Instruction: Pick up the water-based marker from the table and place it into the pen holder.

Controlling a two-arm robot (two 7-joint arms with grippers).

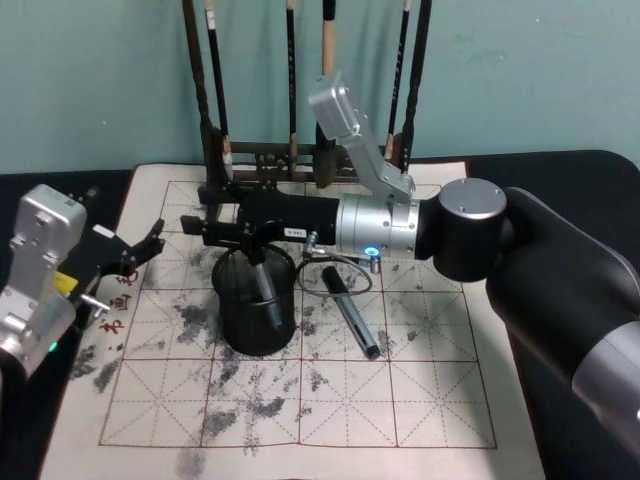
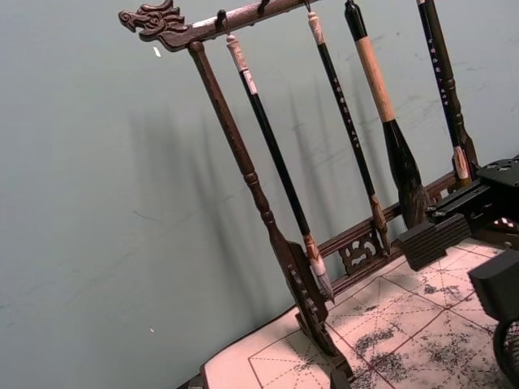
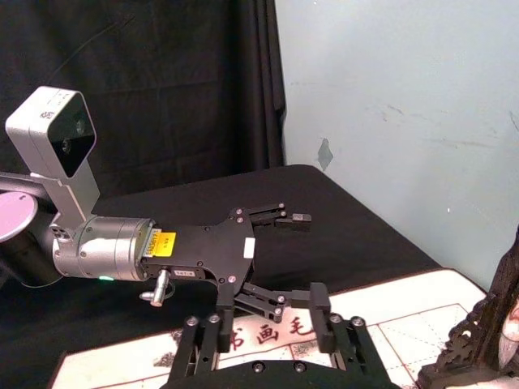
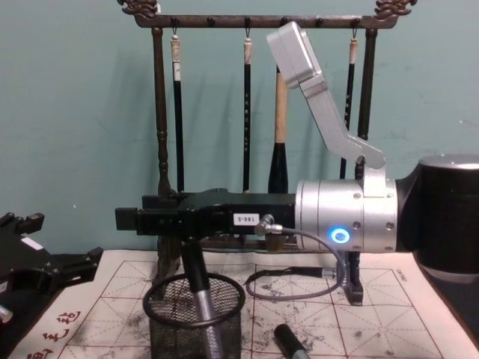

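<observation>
Table (image 1: 430, 400): stained grid mat. Right gripper (image 1: 198, 212) over pen holder (image 1: 250, 330), fingers spread, gripping nothing. Left gripper (image 1: 148, 248) idle at mat's left edge, splayed, empty. Marker (image 1: 268, 295) leans inside holder. Judged: release stage; next, lift clear without snagging marker.

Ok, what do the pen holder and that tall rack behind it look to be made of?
The pen holder looks like black metal wire mesh, matte, with a thicker solid rim; its wall is see-through. The rack looks like dark carved wood with a slight gloss, going by its turned posts and dragon-head ends, though a lacquered or moulded material cannot be ruled out.
</observation>
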